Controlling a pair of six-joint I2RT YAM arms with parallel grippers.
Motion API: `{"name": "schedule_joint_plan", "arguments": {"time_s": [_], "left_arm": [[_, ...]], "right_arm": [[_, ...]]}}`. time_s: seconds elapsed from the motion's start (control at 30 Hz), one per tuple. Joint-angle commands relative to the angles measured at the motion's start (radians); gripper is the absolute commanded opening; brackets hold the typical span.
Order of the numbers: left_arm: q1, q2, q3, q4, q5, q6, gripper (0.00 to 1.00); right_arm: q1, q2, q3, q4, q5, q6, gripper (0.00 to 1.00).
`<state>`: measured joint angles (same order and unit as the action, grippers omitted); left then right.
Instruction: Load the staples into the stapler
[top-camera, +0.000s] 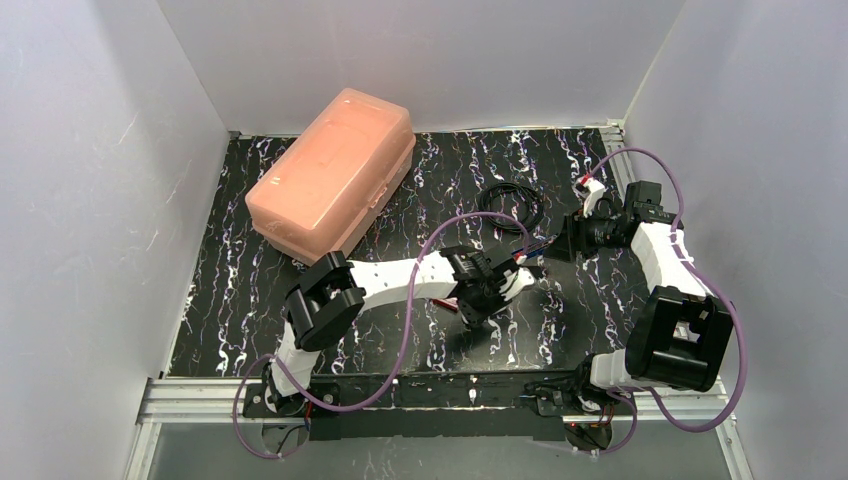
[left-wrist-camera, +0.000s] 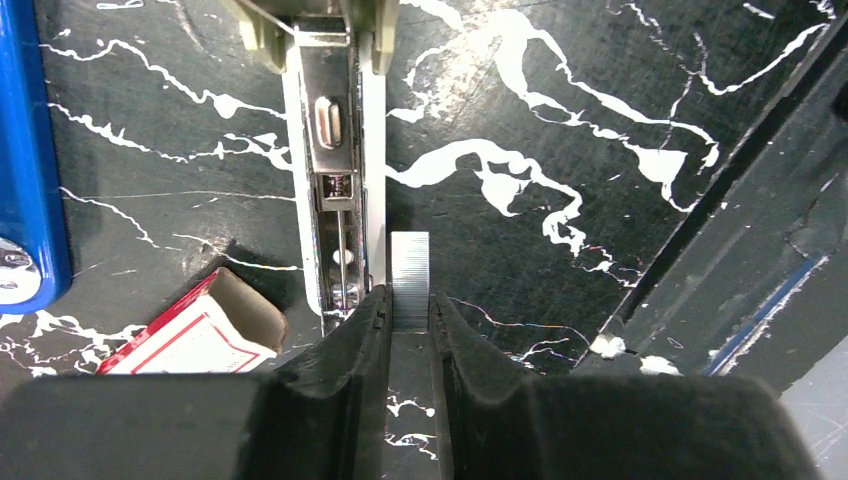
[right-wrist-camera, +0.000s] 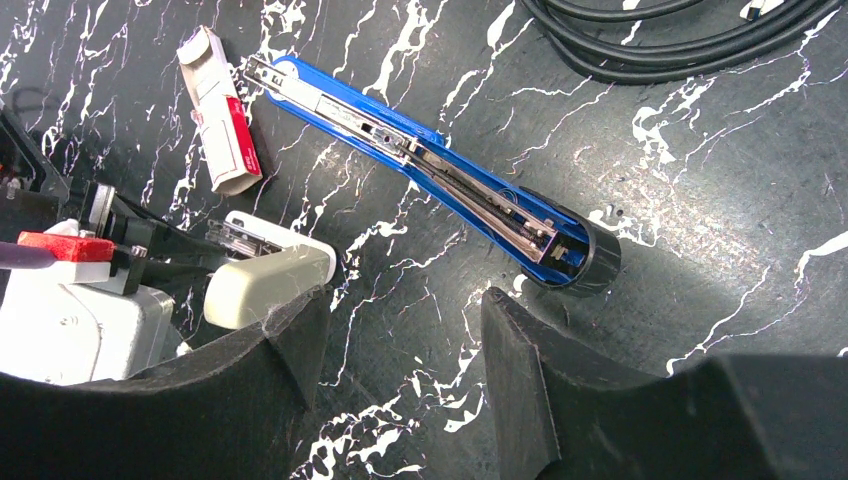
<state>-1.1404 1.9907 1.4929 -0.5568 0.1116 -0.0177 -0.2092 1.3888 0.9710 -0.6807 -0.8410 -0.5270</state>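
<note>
- Two steps look done, one main step is left — the box is open and a strip is out of it, but the strip is not yet in a channel.
- Salmon-pink case (top-camera: 330, 175) sits at the far left of the table (top-camera: 560, 160) with its lid closed, well apart from the work. I judge it plays no part here.
- Blue stapler (right-wrist-camera: 430, 165) lies swung open with its metal track facing up, near the box. Neither gripper touches it.
- Staples box (left-wrist-camera: 195, 335) lies flat on the table, left of the left gripper. One end is open and bare cardboard shows inside. I cannot tell how much is left in it.
- Cream stapler (left-wrist-camera: 333, 160) is straight ahead of the left wrist, with its magazine channel open and facing up. The channel is bare metal, with no staples that I can see.
- Left gripper (left-wrist-camera: 408, 308) is narrow and pinches the staple strip (left-wrist-camera: 410, 262) by its near end. The strip sits just beside the channel's right edge, outside it — not seated.
- Right gripper (right-wrist-camera: 400, 310) has its jaws wide with nothing between them, raised near the cream stapler's end. I cannot tell whether a finger touches it.
- Remaining, by my read: move the strip left over the channel, lower it in, let go, then close the top. The strip lies roughly along the channel, so mainly a sideways shift seems needed.
</note>
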Motion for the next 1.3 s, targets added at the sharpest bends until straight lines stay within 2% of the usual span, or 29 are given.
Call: {"name": "schedule_joint_plan", "arguments": {"time_s": [0.0, 0.47, 0.67, 0.8, 1.27], "left_arm": [[0.011, -0.049, -0.022, -0.016, -0.029, 0.033, 0.03], [0.019, -0.089, -0.04, -0.012, -0.04, 0.059, 0.02], [0.019, -0.176, -0.068, 0.003, 0.019, 0.109, 0.02], [0.019, -0.219, -0.076, 0.014, -0.001, 0.169, 0.02], [0.019, -0.111, 0.036, -0.029, -0.073, 0.252, 0.02]], "right_arm": [[-0.009, 0.0, 0.012, -0.008, -0.027, -0.011, 0.64], [-0.01, 0.005, 0.012, -0.012, -0.034, -0.016, 0.64], [-0.011, 0.007, 0.013, -0.016, -0.036, -0.02, 0.64], [-0.01, 0.013, 0.017, -0.02, -0.04, -0.024, 0.64], [-0.01, 0.024, 0.023, -0.036, -0.053, -0.037, 0.64]]}}
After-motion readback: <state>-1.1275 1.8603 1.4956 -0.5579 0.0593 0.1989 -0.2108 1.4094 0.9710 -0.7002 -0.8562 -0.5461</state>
